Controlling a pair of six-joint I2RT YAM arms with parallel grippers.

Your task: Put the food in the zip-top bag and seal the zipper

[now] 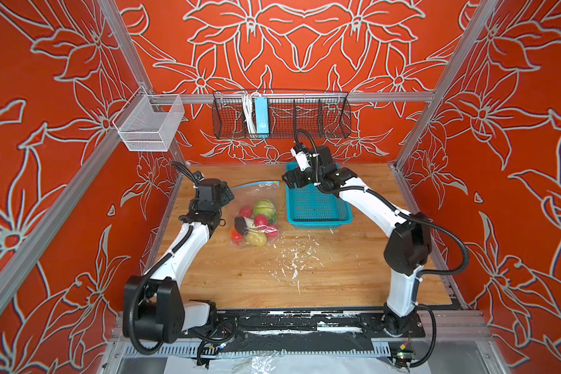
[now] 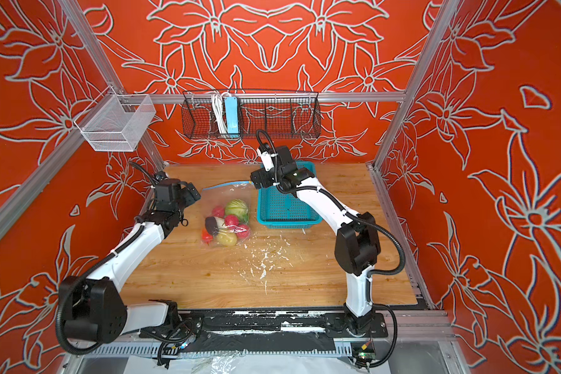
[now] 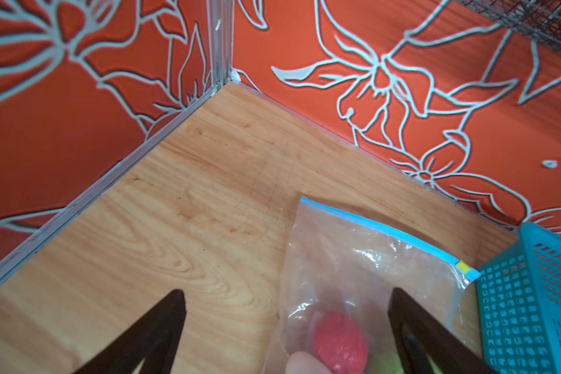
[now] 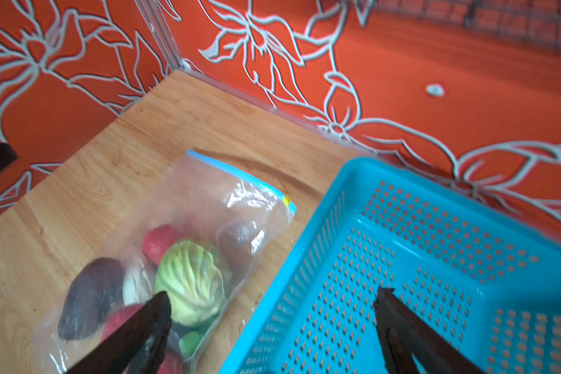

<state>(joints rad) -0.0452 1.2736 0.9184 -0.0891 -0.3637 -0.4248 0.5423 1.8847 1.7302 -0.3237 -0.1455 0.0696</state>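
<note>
The clear zip-top bag [image 1: 256, 200] lies flat on the wooden table, left of the middle, in both top views. The food is inside it: a green cabbage [image 1: 265, 209], red berries [image 1: 260, 221], a black piece [image 1: 240, 225] and a yellow potato [image 1: 256, 239]. The blue zipper [image 1: 256, 184] runs as one line along the bag's far edge, with a yellow tab [image 4: 286, 200] at its right end. My left gripper [image 1: 229, 194] hangs open over the bag's left side and holds nothing. My right gripper [image 1: 287, 181] is open above the gap between bag and basket.
An empty teal perforated basket [image 1: 314, 207] stands right beside the bag, under my right arm. A black wire basket [image 1: 280, 115] hangs on the far frame and a white mesh basket [image 1: 149, 123] on the left frame. White flecks [image 1: 292, 259] mark the table's middle.
</note>
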